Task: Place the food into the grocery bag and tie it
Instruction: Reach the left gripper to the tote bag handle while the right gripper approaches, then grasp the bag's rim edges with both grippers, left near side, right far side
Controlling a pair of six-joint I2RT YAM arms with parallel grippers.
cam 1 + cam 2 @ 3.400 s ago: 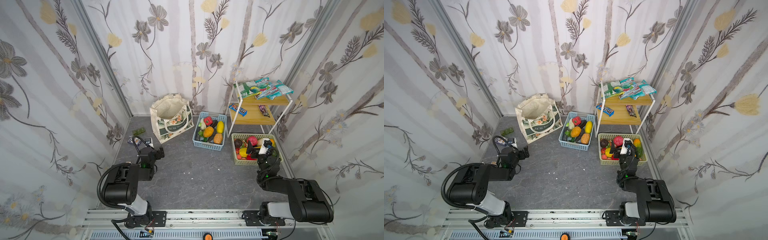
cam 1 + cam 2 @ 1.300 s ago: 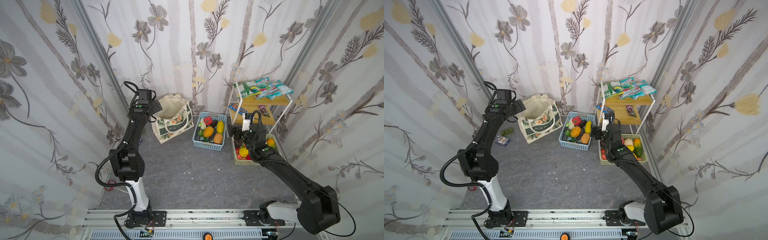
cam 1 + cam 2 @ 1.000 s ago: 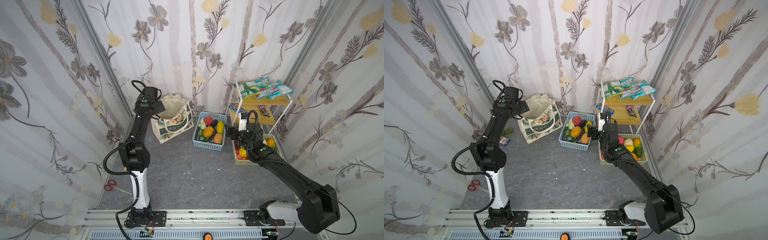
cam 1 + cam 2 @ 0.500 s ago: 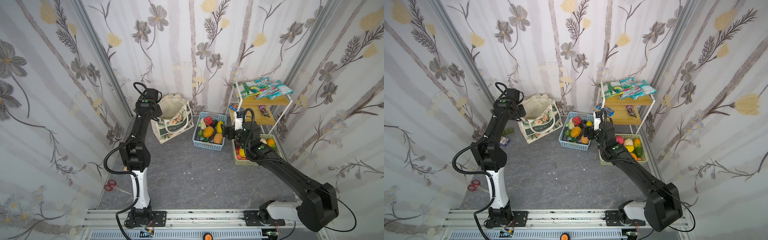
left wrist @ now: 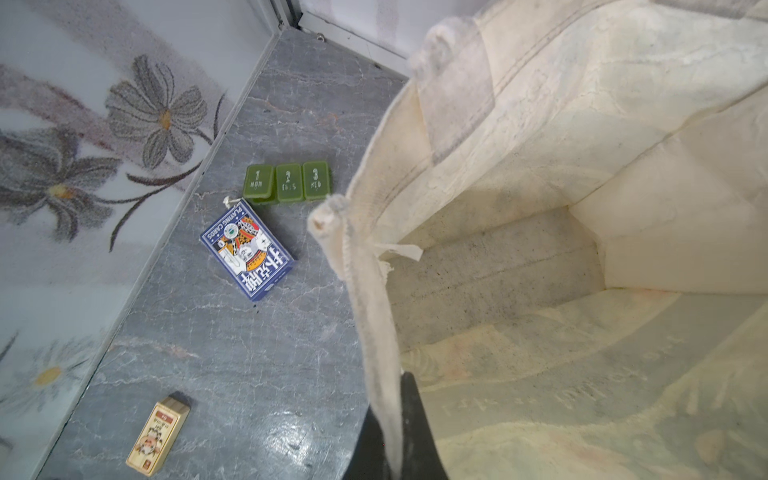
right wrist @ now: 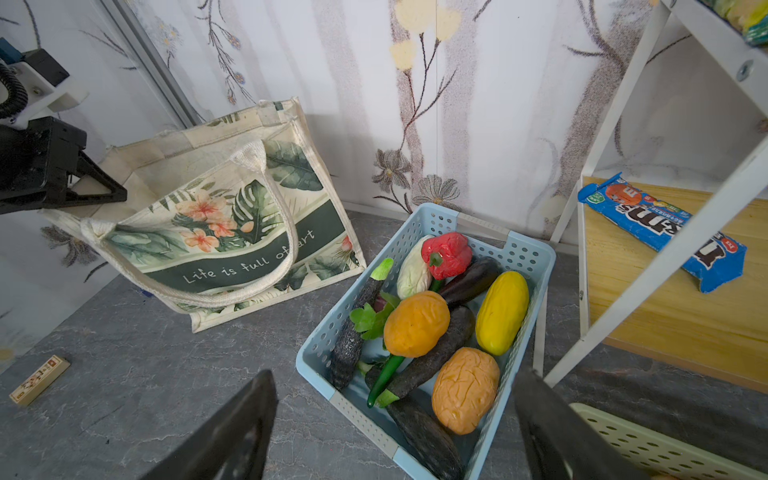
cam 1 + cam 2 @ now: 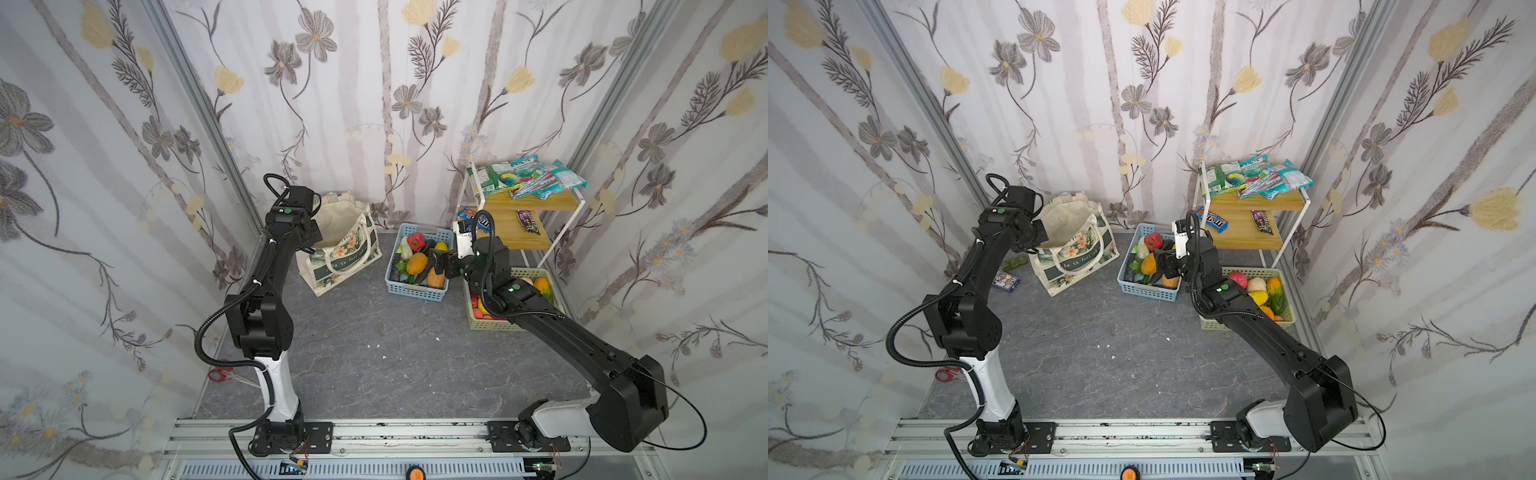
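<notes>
While the left gripper [image 5: 392, 432] pinches a side edge of the grocery bag [image 7: 347, 249], its jaws closed on the cream cloth, we see the bag standing at the back left of the floor. Its mouth is open and one loop handle hangs over the printed side. Through the left wrist view we look into it and see bare cream lining down to its bottom.

Just right of the bag sits the light blue basket [image 6: 534, 255], and the food lies heaped in it. We make out a red pepper [image 6: 446, 253], a pale cabbage [image 6: 413, 272], a yellow fruit [image 6: 500, 311], an orange fruit [image 6: 415, 324], a brownish-orange fruit [image 6: 465, 388] and several dark aubergines [image 6: 469, 280]. The right gripper [image 6: 395, 374] hovers over this basket's near end with its jaws spread wide, holding nothing.

Beside it, partly under the right arm, the pale yellow basket [image 7: 494, 325] holds more toy fruit in red, yellow and orange. Behind that, the shelf rack [image 7: 536, 204] carries crinkly snack packets [image 7: 523, 178] on its upper board and two candy bars on the lower.
</notes>
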